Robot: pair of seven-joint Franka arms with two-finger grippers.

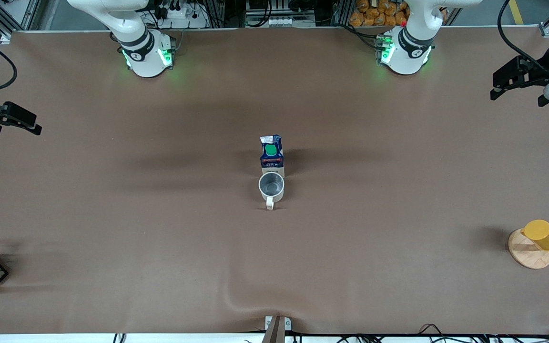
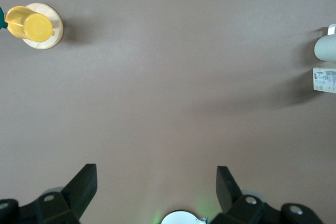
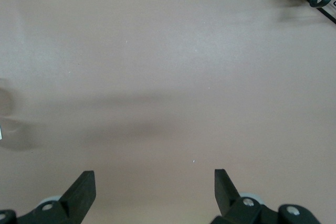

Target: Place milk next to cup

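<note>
Nearest the front camera among the task's things, the off-white ceramic mug with a side handle [image 1: 271,187] stands upright at the middle of the brown desk [image 1: 160,247], its grey inside bare, its handle turned toward that camera. Just beside it, farther from the camera, stands the small dark blue gable-top milk carton with a round green cap [image 1: 271,156], upright and close enough that a gap cannot be made out. The left end effector [image 2: 156,188] waits over the desk's left-arm end, fingers spread wide and empty; the right end effector [image 3: 155,190] over the right-arm end likewise, both well apart from the carton.
</note>
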